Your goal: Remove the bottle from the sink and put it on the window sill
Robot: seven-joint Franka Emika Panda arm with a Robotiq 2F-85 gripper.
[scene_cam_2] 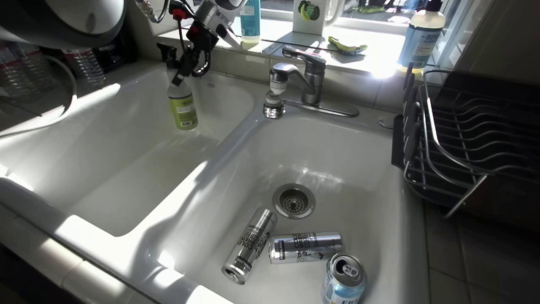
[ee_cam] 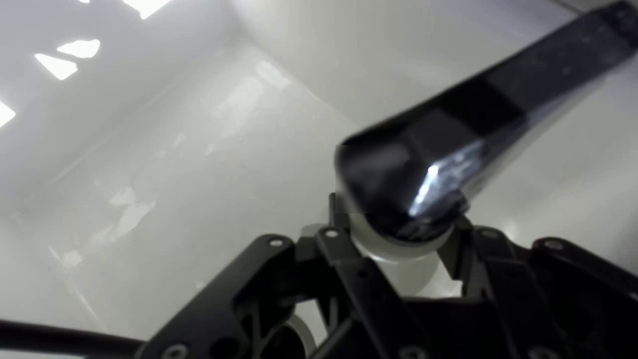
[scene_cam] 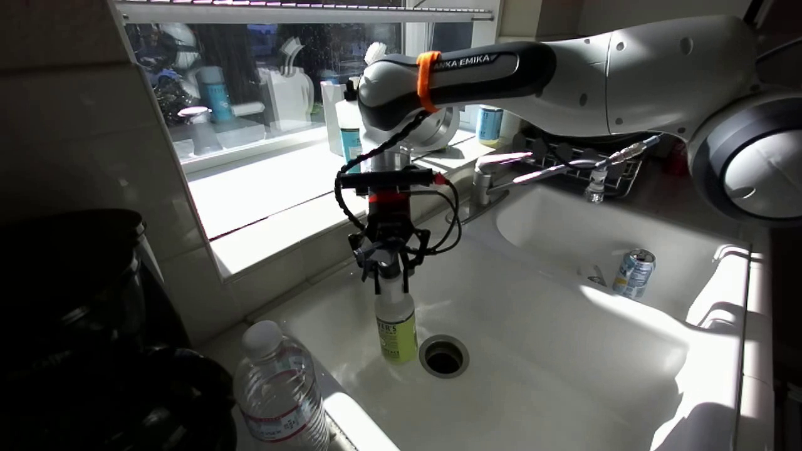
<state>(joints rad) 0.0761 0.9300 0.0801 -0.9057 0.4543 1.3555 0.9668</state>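
Observation:
The bottle of yellow-green liquid stands near-upright in the basin of the white sink, beside the round drain. It also shows in an exterior view. Whether its base touches the basin floor cannot be told. My gripper points down with its fingers on both sides of the bottle's pale neck, close against it. In the wrist view the gripper has the neck between its fingertips, and the dark spray top sticks out above them. The sunlit white window sill runs behind the sink.
A teal-labelled bottle, a white jug, a green-yellow object and another soap bottle stand or lie on the sill. The faucet, cans, dish rack and clear water bottle are nearby.

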